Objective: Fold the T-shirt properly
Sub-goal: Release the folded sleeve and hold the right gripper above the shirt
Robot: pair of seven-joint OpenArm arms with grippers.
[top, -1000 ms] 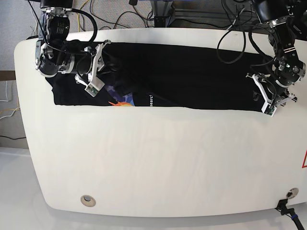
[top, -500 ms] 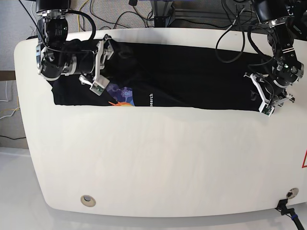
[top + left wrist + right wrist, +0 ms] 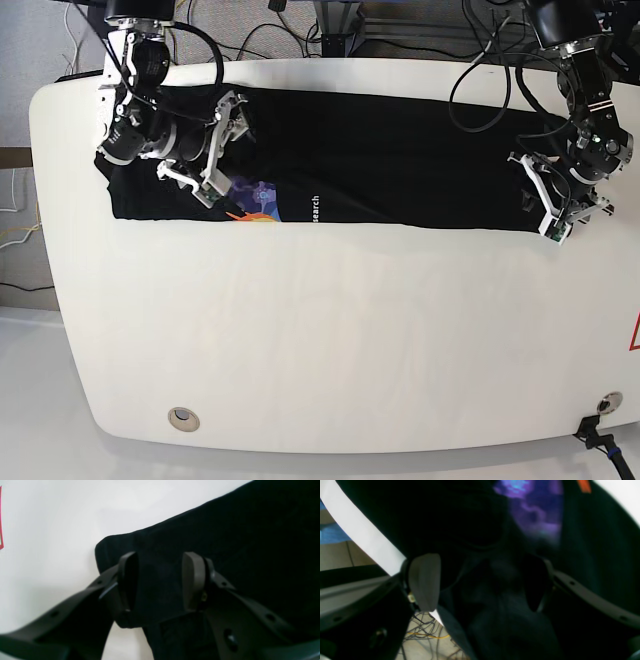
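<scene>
White tabletop (image 3: 340, 340) with round metal grommets (image 3: 184, 419), tangled cables (image 3: 260, 40) behind, red-outlined mark (image 3: 636, 333) at edge

A smooth white table with rounded corners (image 3: 350, 340) is seen extending beneath both grippers. On it, between and below the right gripper (image 3: 225, 150) and the left gripper (image 3: 575, 205), a black short-sleeved cloth T-shirt (image 3: 400, 160) is spread in a long folded strip.

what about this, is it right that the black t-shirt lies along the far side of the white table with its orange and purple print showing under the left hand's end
Not quite: the base view shows the print beside the right hand. The black T-shirt does lie along the far side of the white table.
</scene>
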